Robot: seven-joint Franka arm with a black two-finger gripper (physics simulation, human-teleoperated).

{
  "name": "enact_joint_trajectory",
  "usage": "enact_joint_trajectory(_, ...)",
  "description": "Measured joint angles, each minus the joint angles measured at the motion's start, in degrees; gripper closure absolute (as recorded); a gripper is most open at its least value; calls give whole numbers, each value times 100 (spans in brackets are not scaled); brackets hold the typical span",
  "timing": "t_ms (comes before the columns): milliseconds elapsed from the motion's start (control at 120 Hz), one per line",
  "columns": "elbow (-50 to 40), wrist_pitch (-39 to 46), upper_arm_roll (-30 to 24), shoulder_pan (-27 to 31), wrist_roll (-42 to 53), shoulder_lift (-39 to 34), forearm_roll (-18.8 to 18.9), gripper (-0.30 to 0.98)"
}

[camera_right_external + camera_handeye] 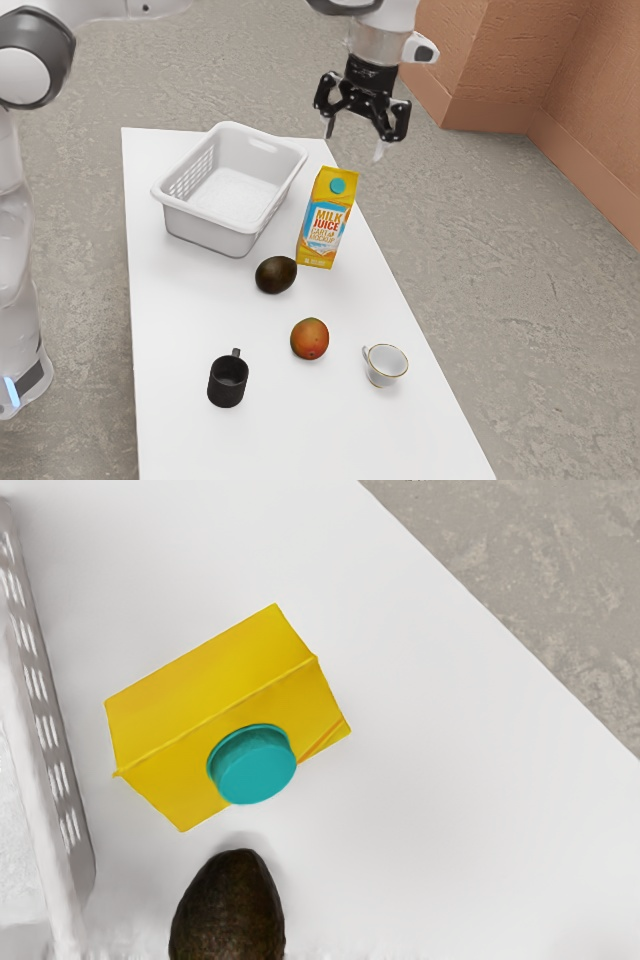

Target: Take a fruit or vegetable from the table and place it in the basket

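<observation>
Between the basket (205,232) and the table's long edge (400,310) stands the carton (328,220), avocado (276,274) nearby; I hold my tool (355,139) high, spread wide.

I stand in a plain indoor room, home or lab I cannot tell; mottled grey floor (500,260) like concrete, orange-brown walls (490,60) meeting at corners, a paler skirting (590,170) along their foot; my white table (175,430) carries household stuff, a laundry-style basket (210,234), juice carton (325,220), teacup (384,376) and black mug (228,388).
</observation>
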Motion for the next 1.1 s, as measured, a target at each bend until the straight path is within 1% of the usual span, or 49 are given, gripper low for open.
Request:
enact_joint_trajectory(158,5,-119,-39,-199,-1974,-81,-33,0)
enact_joint_trajectory(300,41,-169,-65,-258,-3059,-281,-316,0)
enact_joint_trajectory(350,44,-177,-92,-387,-3347,-256,-379,0)
enact_joint_trajectory(408,47,-171,-107,-694,-3616,-164,-435,0)
enact_joint_trajectory(467,64,-95,-117,-1095,-3844,78,-483,0)
enact_joint_trajectory(508,81,-25,-122,-1358,-3960,311,-594,0)
enact_joint_trajectory(542,53,45,5,-1679,-4012,415,-705,0)
enact_joint_trajectory(575,-306,185,265,-2122,-4054,251,-810,0)
enact_joint_trajectory(625,-1235,525,450,-2558,-4111,-291,-917,0)
enact_joint_trajectory(650,-1613,686,492,-2513,-4138,-545,-956,0)
enact_joint_trajectory(717,-2290,1049,542,-2034,-4203,-1001,-1028,0)
enact_joint_trajectory(792,-2894,1405,545,-1937,-4268,-1333,-1075,0)
enact_joint_trajectory(908,-3341,1882,459,-1967,-4348,-1210,-1148,0)
enact_joint_trajectory(983,-3667,2149,449,-1890,-4384,-1139,-1210,0)
enact_joint_trajectory(1100,-3796,2460,438,-1935,-4387,-852,-1348,0)
